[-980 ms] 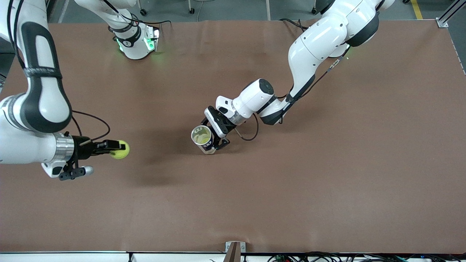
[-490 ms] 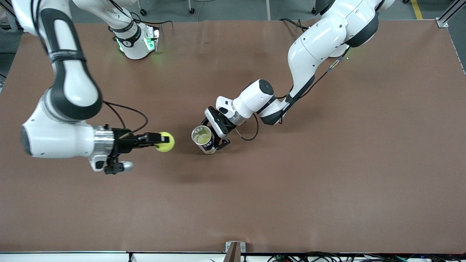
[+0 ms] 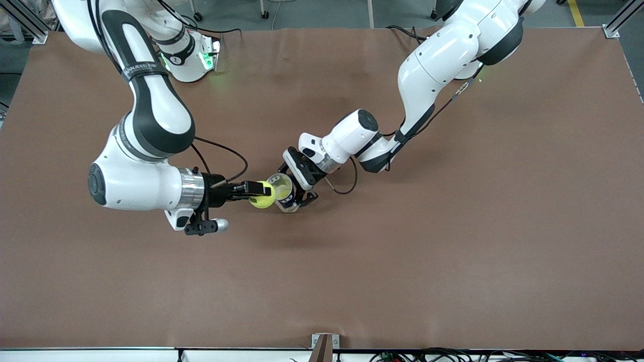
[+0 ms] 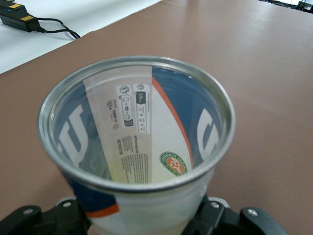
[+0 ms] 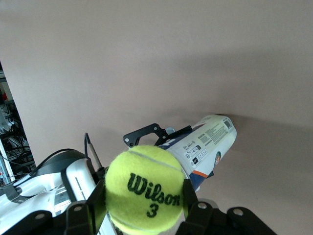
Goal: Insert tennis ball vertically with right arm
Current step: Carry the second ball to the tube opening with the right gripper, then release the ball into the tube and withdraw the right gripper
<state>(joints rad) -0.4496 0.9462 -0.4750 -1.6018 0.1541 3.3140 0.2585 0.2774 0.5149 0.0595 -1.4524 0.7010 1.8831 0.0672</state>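
The yellow-green felt tennis ball printed "Wilson 3" [image 5: 145,190] is clamped between the two black fingers [image 5: 94,201] of the right gripper [image 3: 261,193], one pad pressed on each side of it, the fingers clenched on the ball with nothing else touching it. In the front view the ball [image 3: 262,195] hangs just beside the metal rim of the clear plastic ball can with a blue, white and orange label [image 3: 283,191], at about the height of the can's mouth; whether ball and rim touch cannot be told.

The left gripper [image 3: 300,187] grasps this can low on its body, its black fingers [image 4: 222,220] partly spread around the wall on either side. The can is held tilted above the brown table [image 3: 453,251], its open mouth tipped a little toward the front camera. From the left wrist view the round rim [image 4: 137,66] is whole and unblocked, and the inside [image 4: 132,142] shows only the label seen through the wall.

The two arms meet near the middle of the table, the right arm's hand slanting down and the left arm reaching down from its base. Bare tabletop lies on the sides of the can clear of the grippers, wide toward the front camera and toward the left arm's end
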